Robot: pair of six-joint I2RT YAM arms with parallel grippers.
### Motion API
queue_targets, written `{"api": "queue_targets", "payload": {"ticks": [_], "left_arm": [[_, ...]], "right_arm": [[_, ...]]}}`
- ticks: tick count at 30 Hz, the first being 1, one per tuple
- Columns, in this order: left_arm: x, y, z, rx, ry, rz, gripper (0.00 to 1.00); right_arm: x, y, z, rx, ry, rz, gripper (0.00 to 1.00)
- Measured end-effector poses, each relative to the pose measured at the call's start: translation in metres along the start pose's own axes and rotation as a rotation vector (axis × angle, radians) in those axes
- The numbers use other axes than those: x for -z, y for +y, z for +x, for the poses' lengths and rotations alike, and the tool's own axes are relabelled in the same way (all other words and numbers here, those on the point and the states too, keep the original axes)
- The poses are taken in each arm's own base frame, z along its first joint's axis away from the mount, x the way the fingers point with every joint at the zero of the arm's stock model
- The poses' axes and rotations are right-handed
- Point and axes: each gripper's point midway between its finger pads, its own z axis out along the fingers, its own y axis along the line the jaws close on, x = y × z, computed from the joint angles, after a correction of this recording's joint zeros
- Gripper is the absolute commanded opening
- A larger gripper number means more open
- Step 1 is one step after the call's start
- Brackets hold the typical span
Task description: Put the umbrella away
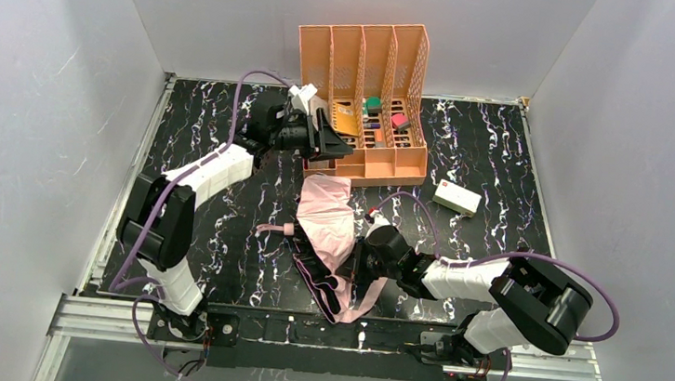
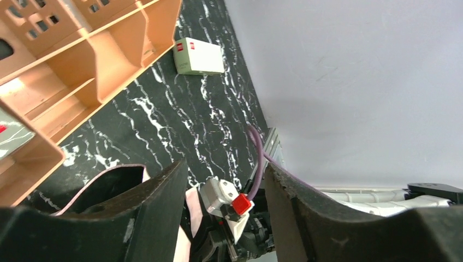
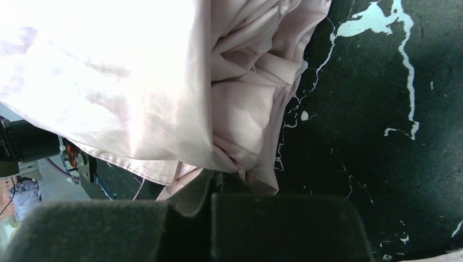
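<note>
The umbrella [image 1: 325, 231] lies crumpled in the middle of the table, pale pink on top with black fabric along its left and lower edges. My right gripper [image 1: 358, 253] is at its right side. In the right wrist view the jaws [image 3: 218, 185] are closed together on a bunched fold of the pink fabric [image 3: 164, 82]. My left gripper [image 1: 334, 143] is open and empty, held above the table at the front left corner of the orange organiser [image 1: 365, 58]. In the left wrist view a strip of the pink fabric [image 2: 192, 206] shows between its spread fingers.
The orange organiser [image 2: 82, 60] stands at the back centre with several small items in its slotted compartments. A white box [image 1: 456, 197] with a red label lies to its right and also shows in the left wrist view [image 2: 199, 56]. Grey walls enclose the table.
</note>
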Motion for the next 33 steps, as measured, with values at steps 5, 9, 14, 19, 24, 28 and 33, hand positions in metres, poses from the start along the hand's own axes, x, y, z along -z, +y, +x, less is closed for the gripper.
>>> {"api": "queue_targets", "payload": {"ticks": [5, 9, 14, 19, 24, 28, 33], "left_arm": [[0.007, 0.013, 0.003, 0.014, -0.015, -0.101, 0.72], [0.04, 0.021, 0.011, 0.018, -0.091, -0.258, 0.88], [0.094, 0.004, 0.012, -0.012, -0.235, -0.375, 0.93], [0.106, 0.005, 0.025, 0.005, -0.248, -0.387, 0.98], [0.096, 0.034, 0.067, 0.082, -0.136, -0.42, 0.98], [0.092, 0.041, 0.086, 0.112, -0.082, -0.427, 0.98], [0.079, 0.044, 0.093, 0.121, -0.034, -0.397, 0.98]], "right_arm": [[0.0, 0.0, 0.0, 0.0, 0.0, 0.0, 0.0], [0.0, 0.0, 0.0, 0.001, 0.0, -0.001, 0.0], [0.0, 0.0, 0.0, 0.003, 0.001, -0.002, 0.0], [-0.002, 0.002, 0.001, 0.007, 0.013, -0.014, 0.0], [-0.002, 0.003, 0.001, 0.009, 0.015, -0.018, 0.0], [-0.002, 0.003, 0.001, 0.008, 0.017, -0.021, 0.0], [-0.003, 0.003, 0.001, 0.008, 0.018, -0.023, 0.0]]}}
